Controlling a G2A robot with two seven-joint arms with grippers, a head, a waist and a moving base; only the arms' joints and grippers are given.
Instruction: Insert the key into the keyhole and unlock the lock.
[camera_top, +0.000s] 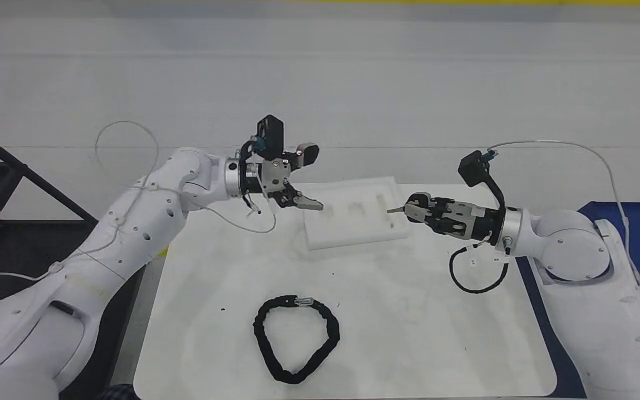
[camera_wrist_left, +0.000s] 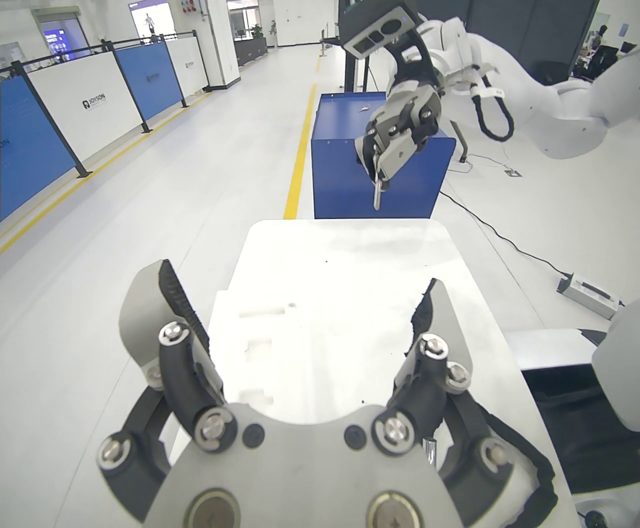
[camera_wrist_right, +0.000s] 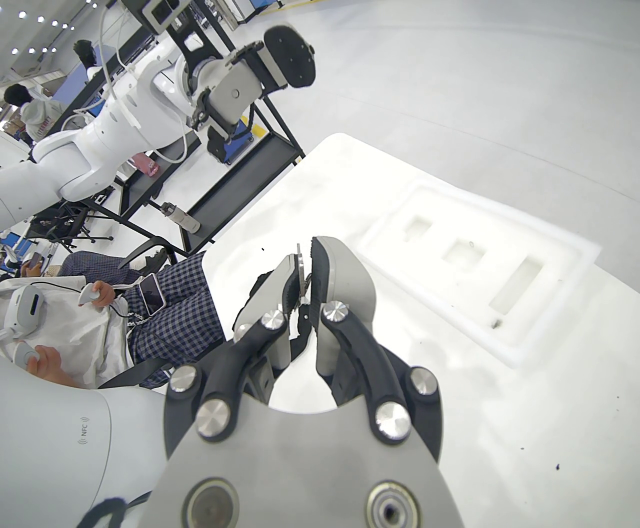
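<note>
black fabric sleeves the chain of the lock (camera_top: 298, 301), which lies in a closed loop on the white table (camera_top: 450, 340), at about 7 o'clock from the table's middle. nothing touches it, and both arms are well apart from it.

the key (camera_wrist_left: 377, 192) is already in hand. the right gripper (camera_wrist_right: 302, 255) is pinched narrow on its head, with the thin metal blade poking out past the fingertips. it hangs in the air at about 1 o'clock, just off the right end of the white foam tray (camera_top: 340, 230). the tray sits at 12 o'clock, and the recesses i can see in it look bare.

the left gripper (camera_wrist_left: 300, 300) is spread wide with nothing between its pads. it is up at about 11 o'clock, over the tray's left end.

by my reckoning, only picking up the key is done. the rest is all to come: carrying the key down to the lock, lining the blade up with the keyhole, pushing it in, and turning it until the lock opens. i can't make out the keyhole from where i stand, as it's too small. i'd guess the empty left gripper will need to steady the lock body first, since a loose chain would likely slide away under the push.
</note>
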